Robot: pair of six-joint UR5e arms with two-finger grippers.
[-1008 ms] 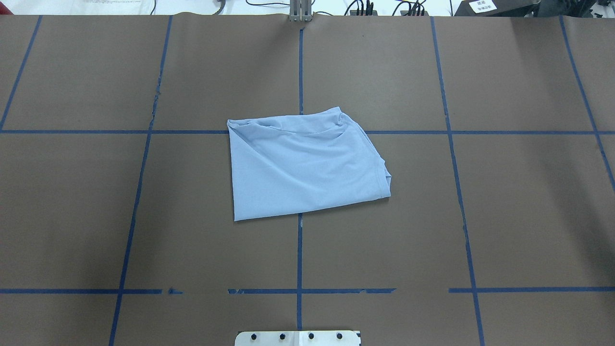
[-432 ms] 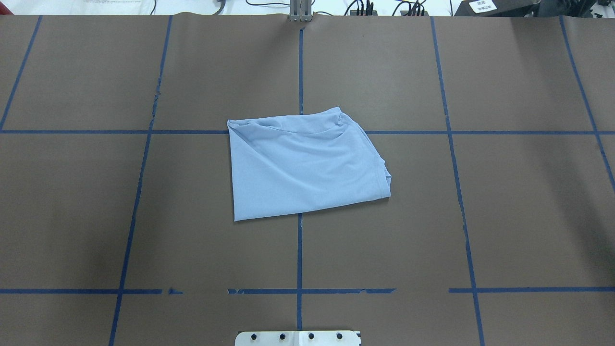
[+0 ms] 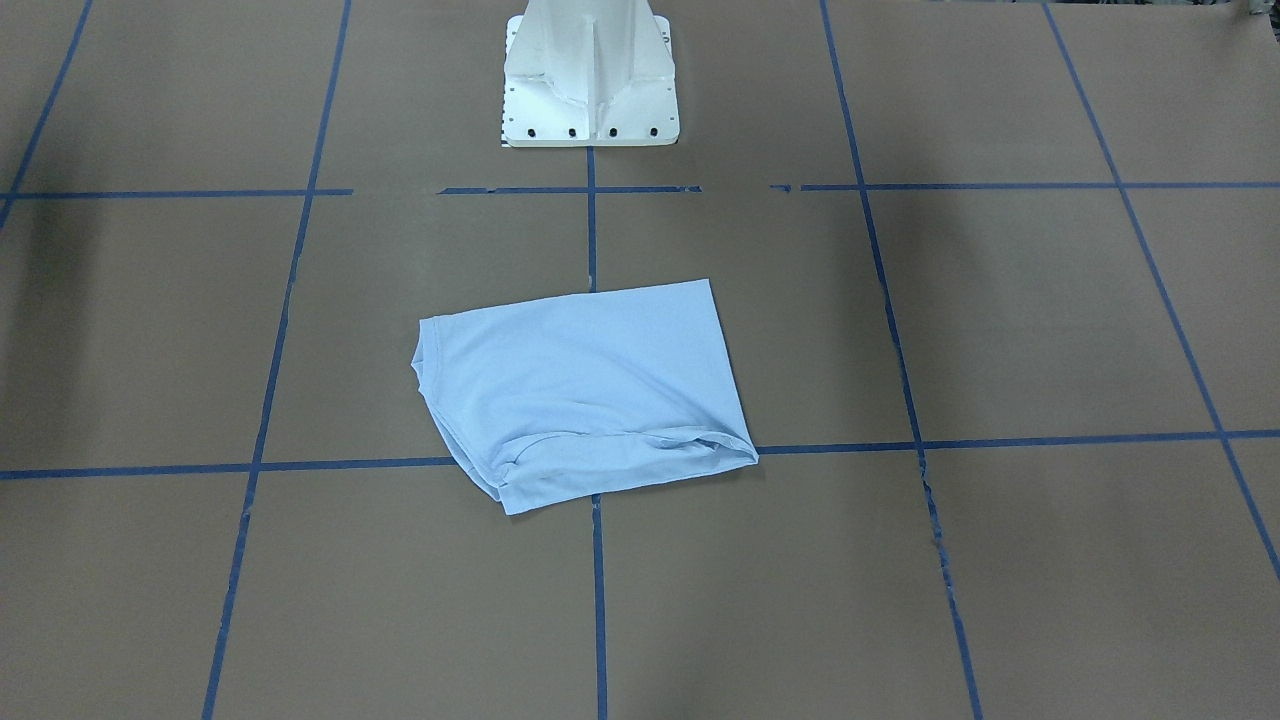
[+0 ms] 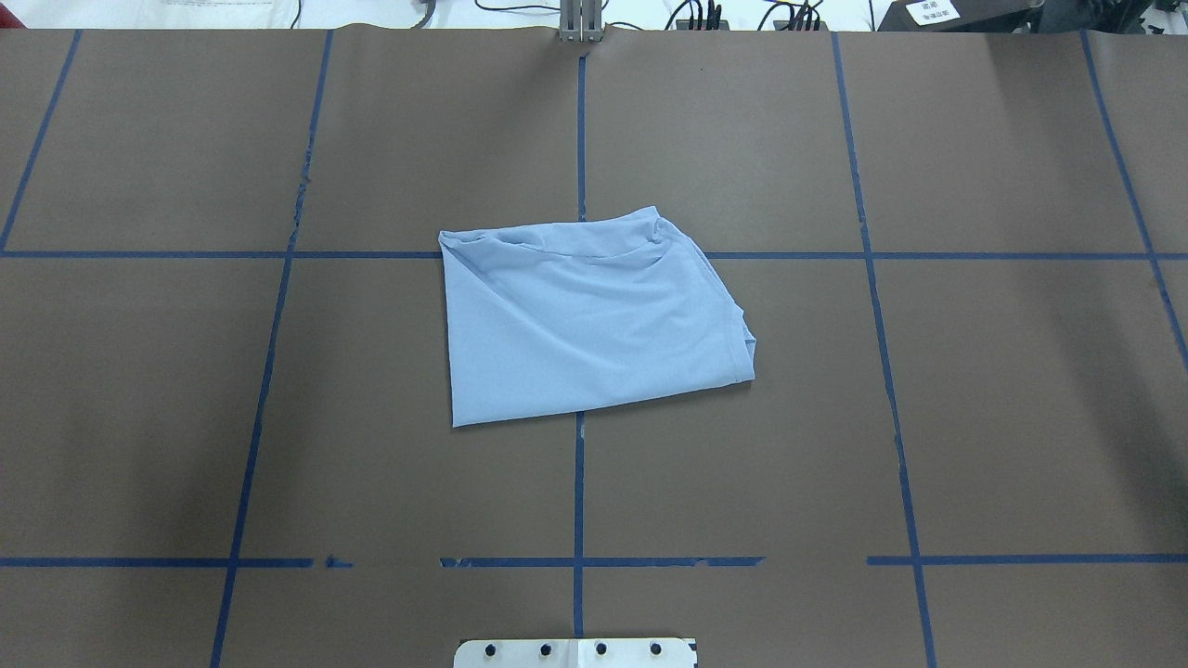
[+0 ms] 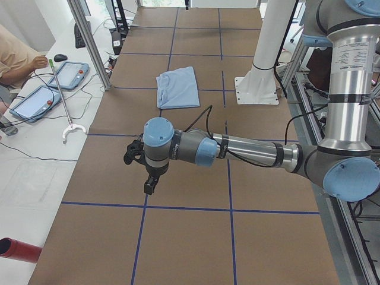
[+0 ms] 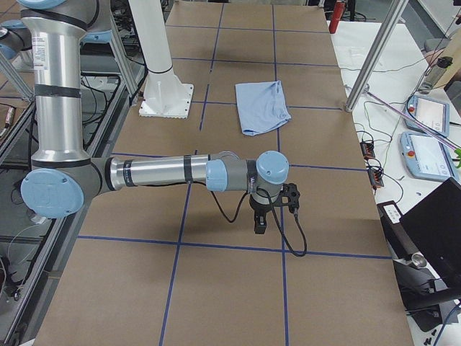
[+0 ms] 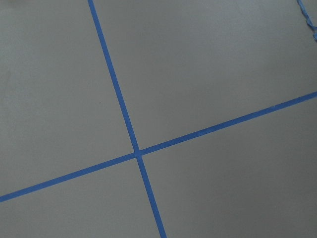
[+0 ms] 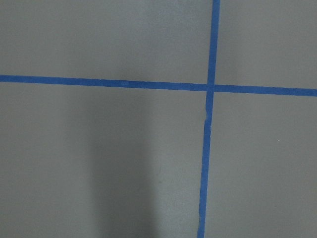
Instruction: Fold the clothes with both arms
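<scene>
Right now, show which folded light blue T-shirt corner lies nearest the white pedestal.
The sharp near corner of the T-shirt, on the robot's left; the other three lie farther.

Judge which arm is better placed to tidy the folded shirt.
Right, marginally: the T-shirt lies slightly toward its side. The left gripper and right gripper hang far off on opposite sides.

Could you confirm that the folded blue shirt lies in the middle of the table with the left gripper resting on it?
Not quite: the left gripper is not on the shirt; it hangs over bare table well apart from it, as the exterior left view shows. The shirt does lie folded mid-table.
</scene>
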